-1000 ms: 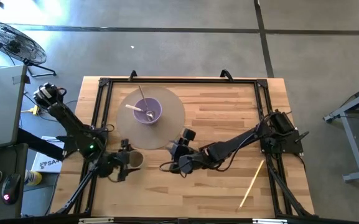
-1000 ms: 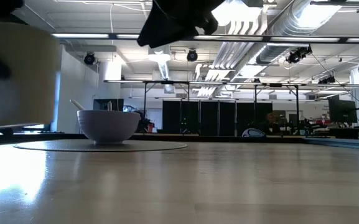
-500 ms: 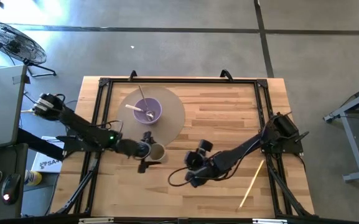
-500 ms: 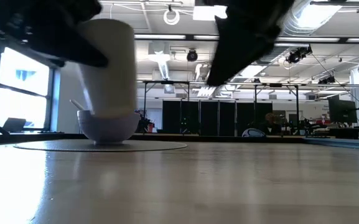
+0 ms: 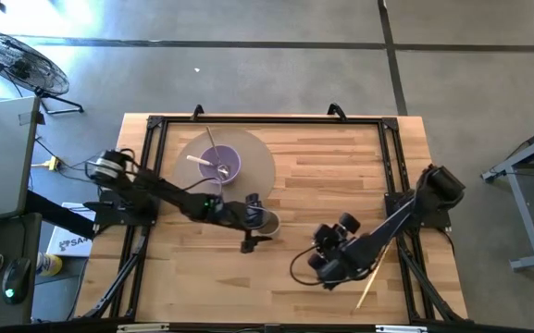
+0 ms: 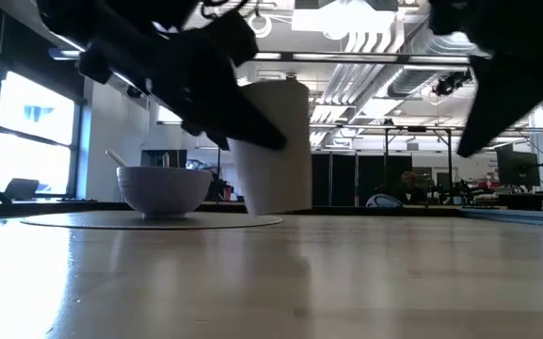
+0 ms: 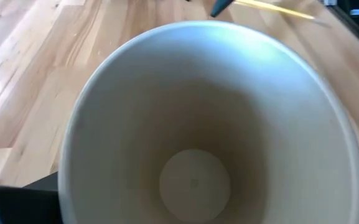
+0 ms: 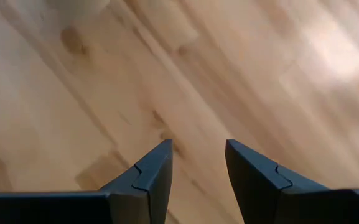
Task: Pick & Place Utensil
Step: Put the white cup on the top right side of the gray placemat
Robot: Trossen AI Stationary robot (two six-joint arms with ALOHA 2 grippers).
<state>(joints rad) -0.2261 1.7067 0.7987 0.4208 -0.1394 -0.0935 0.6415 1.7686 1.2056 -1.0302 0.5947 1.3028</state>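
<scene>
just right of the purple bowl (image 5: 219,165) and its round mat (image 5: 259,176), left claw (image 5: 255,222) is pinching a white cup (image 6: 273,146), which hangs clear of the tabletop (image 5: 322,176). right claw (image 8: 196,163) is spread, empty, hovering well right of the bowl near the chopstick (image 5: 375,271) lying at the tabletop's right edge. risk: chopstick lies flat by the frame rail, so the fingers could skid it off the edge.
</scene>
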